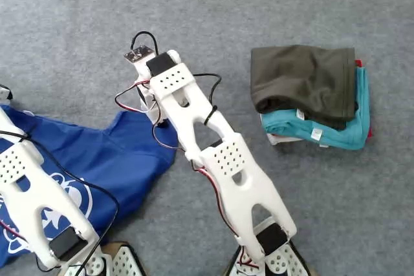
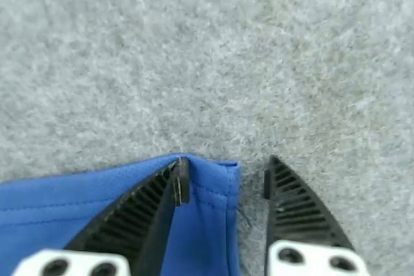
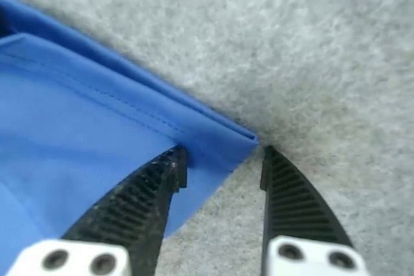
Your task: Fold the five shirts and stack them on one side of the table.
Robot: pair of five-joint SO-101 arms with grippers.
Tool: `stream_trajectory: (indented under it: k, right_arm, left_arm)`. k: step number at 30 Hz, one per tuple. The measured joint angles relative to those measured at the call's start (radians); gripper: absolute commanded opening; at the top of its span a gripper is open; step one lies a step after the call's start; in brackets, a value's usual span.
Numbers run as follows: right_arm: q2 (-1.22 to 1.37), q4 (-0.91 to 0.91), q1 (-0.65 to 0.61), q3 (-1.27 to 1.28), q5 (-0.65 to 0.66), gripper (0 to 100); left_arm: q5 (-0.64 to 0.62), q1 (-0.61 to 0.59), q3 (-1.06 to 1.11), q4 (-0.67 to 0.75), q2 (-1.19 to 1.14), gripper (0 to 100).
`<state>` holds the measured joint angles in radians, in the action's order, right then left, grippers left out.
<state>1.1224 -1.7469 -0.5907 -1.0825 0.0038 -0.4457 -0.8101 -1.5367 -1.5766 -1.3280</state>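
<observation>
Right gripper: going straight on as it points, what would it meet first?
Probably the blue shirt, whose corner lies between the open fingers of the right gripper; then the grey table cover. Depth unclear.

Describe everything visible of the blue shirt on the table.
The blue shirt is smooth fabric with stitched hems and a white print. It lies unfolded on the gray felt-covered table, at the lower left of the high view, apart from the folded stack. One hemmed corner sits inside the open left end effector, another inside the open right end effector.
</observation>
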Motion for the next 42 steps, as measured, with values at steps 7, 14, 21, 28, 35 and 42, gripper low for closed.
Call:
stream_trajectory:
  k: [7, 14, 21, 28, 35, 42]
  right_arm:
    - [0.000, 0.000, 0.000, 0.000, 0.000, 18.5]
    - [0.000, 0.003, 0.015, -0.002, -0.002, 2.6]
    - [0.003, 0.005, 0.023, -0.002, -0.002, 2.8]
    - [0.009, -0.009, 0.014, -0.061, -0.002, 1.8]
    - [-0.026, -0.011, 0.031, -0.078, -0.084, 1.8]
    - [-0.331, -0.011, 0.081, -0.109, -0.104, 1.8]
  left_arm:
    - [0.078, 0.008, 0.000, 0.000, 0.000, 3]
    - [0.084, 0.011, 0.000, 0.000, 0.000, 3]
    - [0.089, 0.011, -0.002, -0.014, 0.000, 3]
    - [0.089, 0.012, -0.049, -0.060, -0.003, 3]
    - [0.086, 0.012, -0.086, -0.147, 0.095, 3]
    - [0.084, -0.078, -0.087, -0.184, 0.334, 3]
